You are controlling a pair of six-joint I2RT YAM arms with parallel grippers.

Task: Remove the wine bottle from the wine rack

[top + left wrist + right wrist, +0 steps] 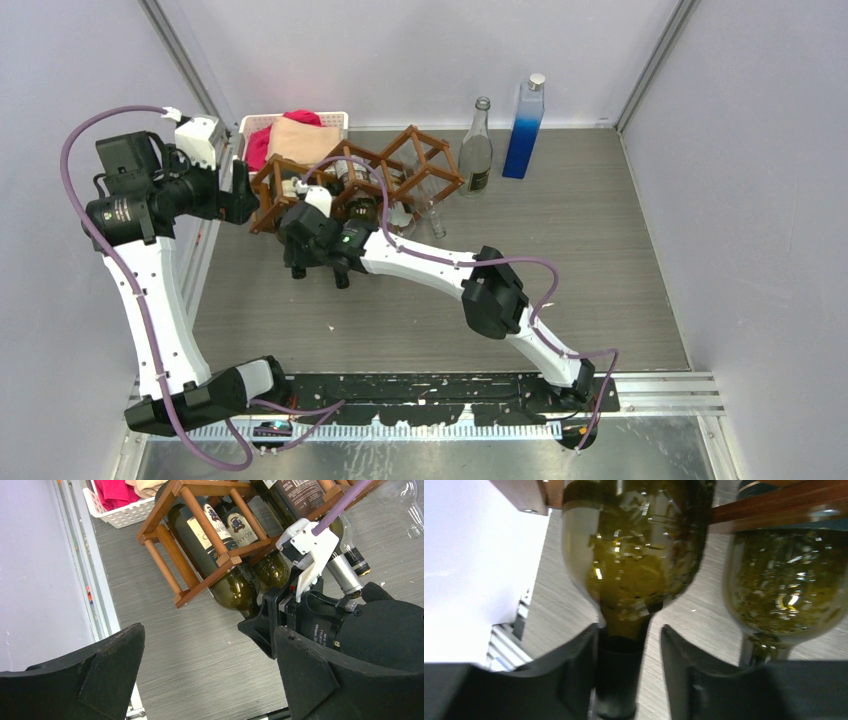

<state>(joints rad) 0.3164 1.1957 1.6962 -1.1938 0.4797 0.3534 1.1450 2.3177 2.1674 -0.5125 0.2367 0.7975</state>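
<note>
wine bottle (634, 555) of dark green glass lies in the wine rack (400, 160) at its left end, in the cell nearest the side wall, with its neck pointing out of the rack toward the arms. the right gripper (629, 635) has one finger on either side of that neck, just under the shoulder. its jaws stand narrow. one finger lies against the glass and the other shows a thin gap, so the neck is bracketed but not pinched. a second green bottle (784, 580) lies just beside the first in the next cell, with a wooden bar of the rack crossing in front of it. both carry pale labels, seen from the left wrist.

the left gripper (210, 630) hangs above the grey table (600, 260) just beside the rack's left end, its jaws spread wide and holding nothing.

the rack stands toward the back of the table. a white basket (255, 128) with pink and tan cloths (300, 135) sits behind its left part. to the right of the rack a clear glass bottle (476, 150) stands upright, and a blue bottle (525, 125) stands upright just beside it, near the back wall.
</note>
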